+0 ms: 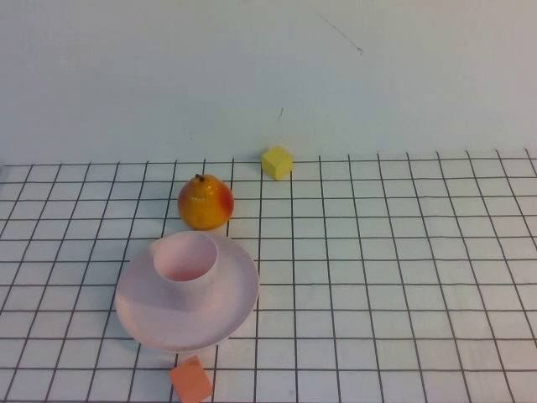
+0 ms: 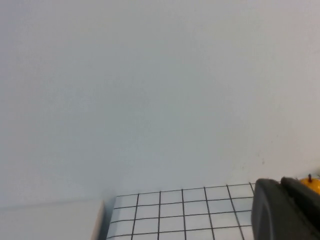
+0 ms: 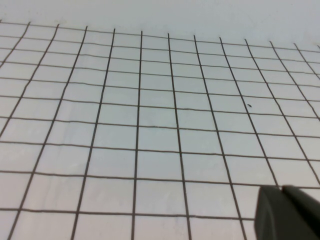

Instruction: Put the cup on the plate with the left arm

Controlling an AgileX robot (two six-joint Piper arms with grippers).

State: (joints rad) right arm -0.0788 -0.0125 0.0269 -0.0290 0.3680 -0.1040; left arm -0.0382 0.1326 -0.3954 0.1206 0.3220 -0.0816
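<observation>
The pale pink cup (image 1: 186, 262) stands upright on the pale pink plate (image 1: 226, 311), near the plate's middle. Neither arm shows in the high view. My left gripper (image 2: 281, 184) shows only in the left wrist view, its two dark fingers pressed together with nothing between them, raised and facing the back wall, away from the cup. My right gripper (image 3: 281, 189) shows only in the right wrist view, fingers together and empty, over bare grid cloth.
An orange-yellow pear (image 1: 205, 202) stands just behind the plate; its top shows past the left gripper (image 2: 311, 183). A yellow cube (image 1: 277, 162) lies at the back by the wall. An orange cube (image 1: 191, 380) lies in front of the plate.
</observation>
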